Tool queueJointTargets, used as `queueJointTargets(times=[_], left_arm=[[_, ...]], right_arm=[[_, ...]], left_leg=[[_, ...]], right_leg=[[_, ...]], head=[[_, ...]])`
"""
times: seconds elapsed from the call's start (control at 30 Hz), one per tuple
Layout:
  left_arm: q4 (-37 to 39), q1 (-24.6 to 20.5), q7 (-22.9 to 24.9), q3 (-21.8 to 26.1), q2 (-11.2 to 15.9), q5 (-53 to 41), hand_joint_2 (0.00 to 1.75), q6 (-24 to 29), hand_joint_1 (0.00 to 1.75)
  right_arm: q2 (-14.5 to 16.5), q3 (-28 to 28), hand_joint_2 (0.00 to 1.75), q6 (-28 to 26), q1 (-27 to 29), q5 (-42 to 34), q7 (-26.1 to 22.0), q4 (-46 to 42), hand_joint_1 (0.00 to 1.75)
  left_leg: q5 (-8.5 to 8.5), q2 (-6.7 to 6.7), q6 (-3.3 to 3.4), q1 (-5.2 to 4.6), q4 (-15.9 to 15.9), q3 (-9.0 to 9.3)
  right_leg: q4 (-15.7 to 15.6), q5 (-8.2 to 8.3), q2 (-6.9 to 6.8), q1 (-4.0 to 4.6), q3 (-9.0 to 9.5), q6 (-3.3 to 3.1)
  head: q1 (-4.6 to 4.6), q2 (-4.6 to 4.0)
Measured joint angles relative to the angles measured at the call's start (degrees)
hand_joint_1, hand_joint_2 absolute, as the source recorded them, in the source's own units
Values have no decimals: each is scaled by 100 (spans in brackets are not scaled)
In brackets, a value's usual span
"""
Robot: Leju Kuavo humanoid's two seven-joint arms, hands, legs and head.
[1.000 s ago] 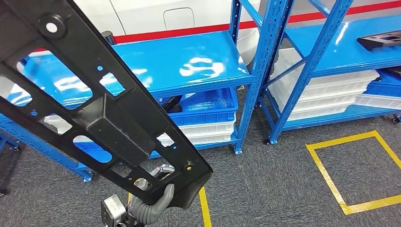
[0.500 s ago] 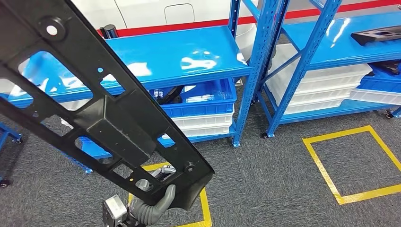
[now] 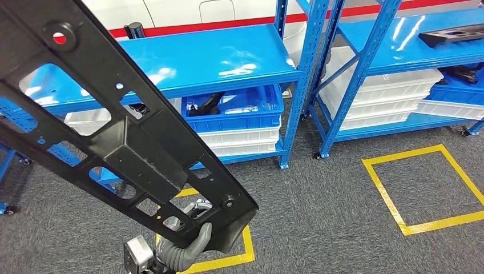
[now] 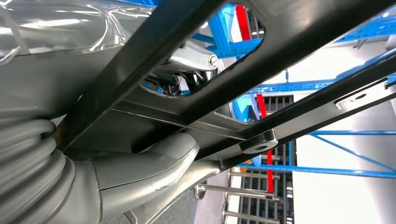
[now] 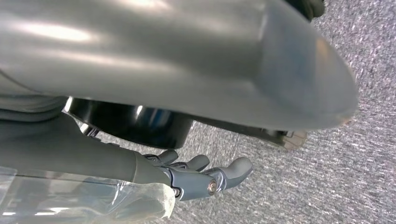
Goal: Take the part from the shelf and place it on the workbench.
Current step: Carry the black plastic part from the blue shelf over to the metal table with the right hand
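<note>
- Head view: we see the left hand (image 3: 191, 242) grasping the black part's (image 3: 131, 137) lower end, above grey carpet.
- Right wrist view: right hand (image 5: 201, 179) empty, fingers loosely extended.

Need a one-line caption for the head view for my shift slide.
Left hand holds the long black perforated part diagonally above grey carpet, blue shelves behind.

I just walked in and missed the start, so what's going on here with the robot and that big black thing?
The robot's left hand grips the near end of a long black part with cut-out holes, carrying it up close in front of its head camera. Blue shelves stand ahead, with another black part lying on the right one. Its right hand hangs over the grey carpet, holding nothing. No workbench is visible, so the part has not been set down.
</note>
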Motion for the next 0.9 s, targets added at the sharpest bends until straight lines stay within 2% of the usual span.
queueJointTargets(times=[0.03,0.07,0.1,0.13,0.2,0.23,0.27,0.3,0.4,0.43,0.47,0.53,0.57,0.6,0.63,0.7,0.73,0.77,0.8,0.83,0.9], left_arm=[[0,0,0,0,-2,1,175,0,175],[0,-4,0,-1,-3,0,175,0,175],[0,-8,0,-1,-5,-1,175,0,175],[0,-10,0,-1,-7,-1,175,-1,175],[0,-9,0,-1,-7,-2,175,-1,175],[0,-4,-1,-2,-7,-3,175,-1,175],[0,-1,-1,-2,-7,-4,175,-1,175],[0,2,-1,-2,-7,-4,175,-1,175],[1,2,0,-2,-7,-2,175,-1,175],[1,1,0,-2,-7,-3,175,-1,175],[1,-1,0,-2,-7,-5,175,-1,175],[0,0,0,-3,-7,-8,175,-1,175],[0,0,0,-3,-7,-8,175,-1,175],[0,1,-1,-2,-5,-7,175,-1,175],[0,2,-1,-1,-4,-8,175,-1,175],[0,9,-1,-1,-3,-10,175,-1,175],[1,13,0,-2,-3,-11,175,-1,175],[1,17,0,-2,-3,-11,175,-1,175],[1,18,0,-2,-2,-11,175,-1,175],[1,17,0,-2,-2,-11,175,-1,175],[0,7,1,-2,-2,-11,175,-1,175]], right_arm=[[-1,0,0,0,1,2,-1,1,0],[-1,0,0,0,2,3,0,1,0],[-2,0,0,0,4,7,1,1,0],[-4,0,0,0,5,12,1,1,0],[-7,0,0,0,6,22,2,1,0],[-8,0,0,0,8,27,2,1,0],[-9,0,0,0,10,30,2,1,0],[-9,1,0,0,11,33,3,1,0],[-11,2,0,0,0,38,3,1,0],[-13,1,0,0,-5,39,3,1,0],[-13,1,0,0,-9,41,3,2,0],[-13,1,0,0,-4,42,3,2,0],[-12,1,0,0,-3,42,3,2,0],[-11,2,0,0,-4,42,3,1,0],[-9,2,0,0,-7,42,3,1,0],[-9,2,0,0,-10,40,4,1,0],[-10,1,0,0,-9,39,4,1,0],[-10,1,0,0,-6,38,4,1,0],[-11,1,0,0,-4,37,4,1,0],[-10,2,0,0,-3,36,5,1,0],[-7,2,0,0,-3,36,5,0,0]], left_leg=[[38,5,41,9,-16,-28],[80,10,83,15,-36,-55],[133,17,134,22,-54,-92],[186,25,174,26,-69,-135],[271,36,217,-4,-59,-244],[310,40,221,-17,-51,-300],[346,43,223,-27,-39,-358],[377,43,219,-32,-21,-412],[437,42,177,-41,69,-553],[455,44,151,-45,97,-583],[475,46,122,-46,118,-608],[514,47,58,-39,139,-643],[472,42,24,-31,188,-681],[349,36,-11,-22,317,-745],[141,30,-48,-7,564,-846],[-373,28,-118,31,1357,-1117],[-530,28,-143,48,1709,-1209],[-573,28,-160,63,1898,-1221],[-494,28,-169,74,1849,-1122],[-340,28,-170,84,1572,-910],[-96,25,-138,81,635,-302]], right_leg=[[6,11,0,-4,-17,32],[64,-49,1,-6,-57,57],[226,-204,1,-7,-131,74],[510,-446,2,-8,-243,83],[1325,-966,1,-8,-510,92],[1642,-1099,1,-9,-583,95],[1766,-1112,1,-8,-560,95],[1641,-1017,1,-8,-415,89],[414,-646,1,6,406,46],[145,-596,1,18,562,26],[26,-590,2,32,615,7],[14,-532,1,37,567,-49],[2,-502,-3,27,538,-81],[-6,-459,-9,16,499,-121],[-14,-414,-15,3,452,-150],[-11,-329,-20,4,339,-174],[-9,-288,-21,4,279,-171],[-8,-247,-21,4,220,-165],[-7,-210,-21,3,166,-156],[-7,-173,-19,2,118,-143],[-5,-106,-16,6,50,-103]], head=[[3,-1],[4,-1],[10,-1],[16,-1],[28,0],[30,0],[30,0],[30,0],[29,0],[30,0],[32,0],[39,-1],[42,-1],[38,-1],[35,-1],[25,-1],[23,0],[23,0],[23,0],[23,0],[22,-1]])
